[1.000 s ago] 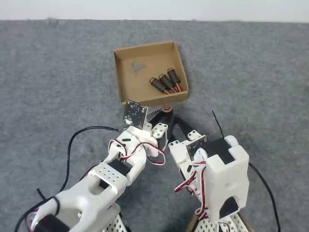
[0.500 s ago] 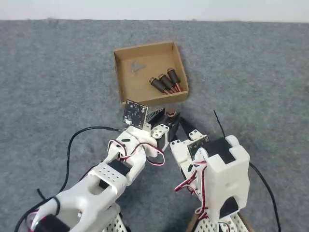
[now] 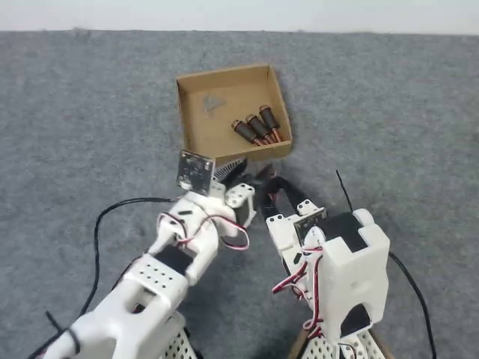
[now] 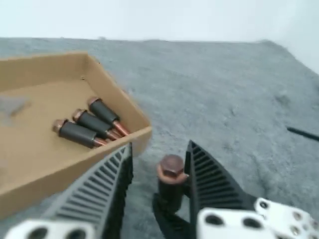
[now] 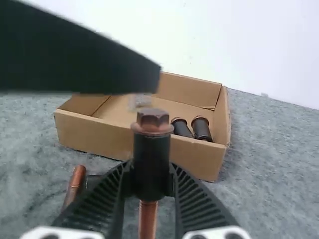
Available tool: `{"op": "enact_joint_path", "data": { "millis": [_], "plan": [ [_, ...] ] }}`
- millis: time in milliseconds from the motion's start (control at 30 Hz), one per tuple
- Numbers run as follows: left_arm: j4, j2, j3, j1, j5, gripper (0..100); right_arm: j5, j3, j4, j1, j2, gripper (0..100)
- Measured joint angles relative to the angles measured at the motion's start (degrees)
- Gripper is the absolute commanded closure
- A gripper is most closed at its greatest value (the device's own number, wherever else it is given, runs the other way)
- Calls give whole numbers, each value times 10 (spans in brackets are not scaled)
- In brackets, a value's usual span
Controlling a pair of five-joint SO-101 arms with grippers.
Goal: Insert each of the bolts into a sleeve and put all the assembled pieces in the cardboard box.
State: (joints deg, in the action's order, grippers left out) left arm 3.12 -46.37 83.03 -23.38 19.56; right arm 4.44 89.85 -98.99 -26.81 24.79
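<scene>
Holding one assembled piece upright in my right claw [image 5: 148, 172]: sleeve [image 5: 150, 154] pinched between both fingers, copper bolt [image 5: 152, 121] head on top, shank poking out below. That claw is closed only to sleeve width.

My left claw [image 4: 159, 149] is part open and grips nothing. Its fingers straddle the same piece, with the bolt head just beside one finger [image 4: 209, 174] and a clear gap to the other.

The piece sits outside the cardboard box [image 3: 196, 112], just in front of its near wall. Three finished pieces [image 3: 257, 127] lie side by side inside, against the right wall near the front corner. The rest of the box floor is open apart from a small grey scrap [image 3: 213, 103].

A copper rod [image 5: 75, 185] shows low beside my right claw; can't tell if it lies flat.

The grey carpet [image 3: 389, 112] is open left, right and behind the box. Both arms crowd close together on the near side.
</scene>
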Motion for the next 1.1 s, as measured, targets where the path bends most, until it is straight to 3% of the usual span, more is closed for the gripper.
{"op": "enact_joint_path", "data": {
  "millis": [200, 300, 400, 833, 933, 1100],
  "plan": [
    [-236, -91, -81, 72, 0, 836, 0, 0, 0, 0, 0, 992],
    [-299, -120, -91, 91, 0, 890, 0, 0, 0, 0, 0, 992],
    [-325, -137, -91, 118, 0, 989, 0, 0, 0, 0, 0, 992],
    [-464, -142, -87, 265, 3, 990, 0, 0, 0, 0, 0, 992],
    [-457, -147, -44, 287, -5, 990, 0, 0, 0, 0, 0, 992],
    [-395, -149, 39, 327, -80, 990, 0, 0, 0, 1, 0, 992]
  ]
}}
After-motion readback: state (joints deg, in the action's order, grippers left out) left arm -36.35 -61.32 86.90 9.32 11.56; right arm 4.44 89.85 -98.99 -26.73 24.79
